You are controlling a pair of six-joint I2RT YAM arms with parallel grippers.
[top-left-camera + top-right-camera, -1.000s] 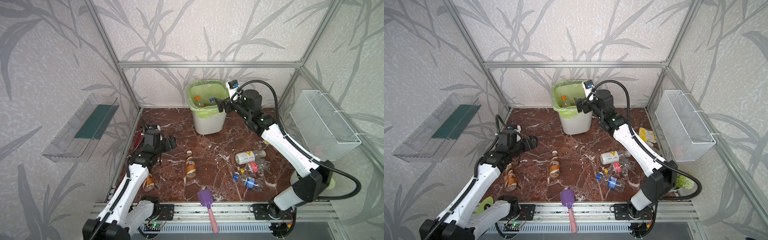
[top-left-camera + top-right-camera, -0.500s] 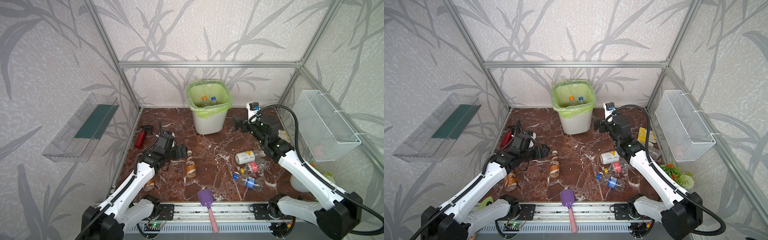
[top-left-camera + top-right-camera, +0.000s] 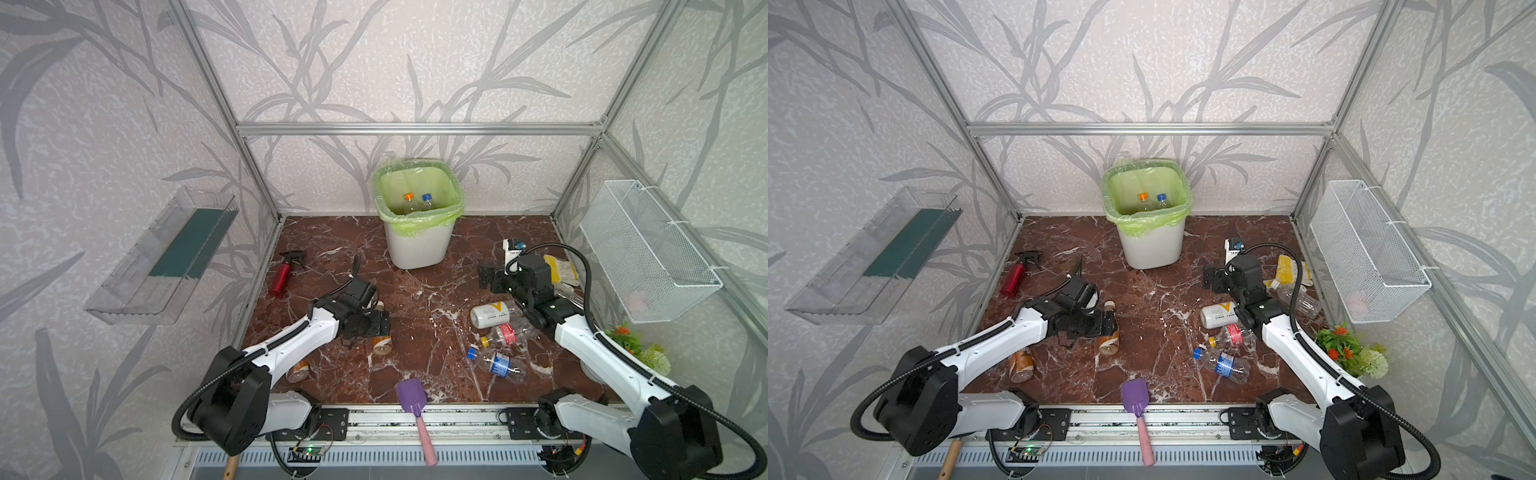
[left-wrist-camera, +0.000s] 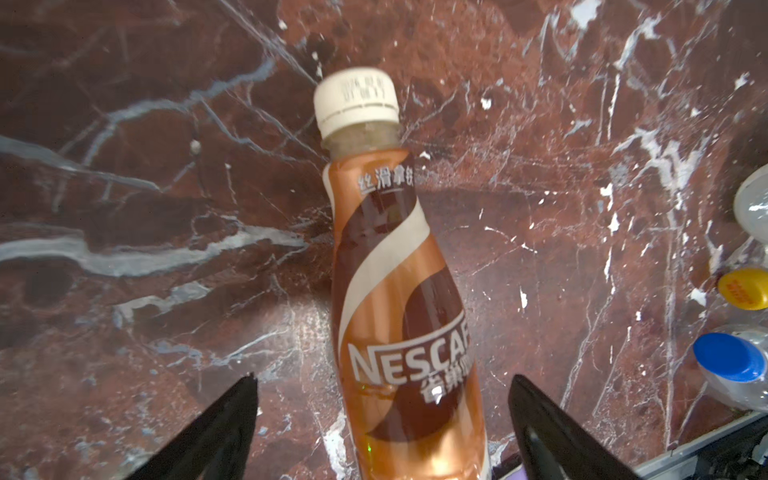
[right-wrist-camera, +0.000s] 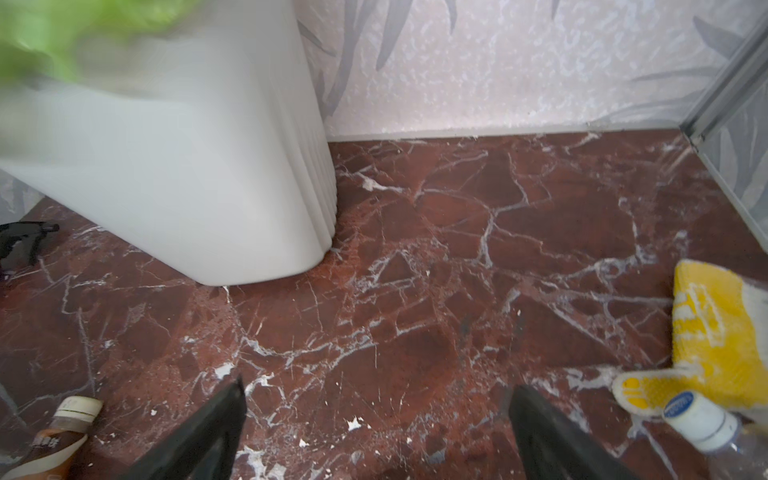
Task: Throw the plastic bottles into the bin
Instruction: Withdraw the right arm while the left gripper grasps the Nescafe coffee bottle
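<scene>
Brown coffee bottle (image 4: 395, 270) flat, cap toward the bin (image 3: 417, 249), within the spread left gripper (image 4: 382, 378); right gripper (image 5: 376, 386) spread, empty.

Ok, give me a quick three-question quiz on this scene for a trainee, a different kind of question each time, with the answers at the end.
1. True or false: the left claw is shut on the coffee bottle.
2. How many caps show inside the bin? A: one. B: two. C: four.
3. Fill in: the spray bottle lying on the floor is coloured ___.

Key
1. False: the jaws stand open on either side of the bottle, not touching it.
2. B: one orange, one blue.
3. Red.
</scene>
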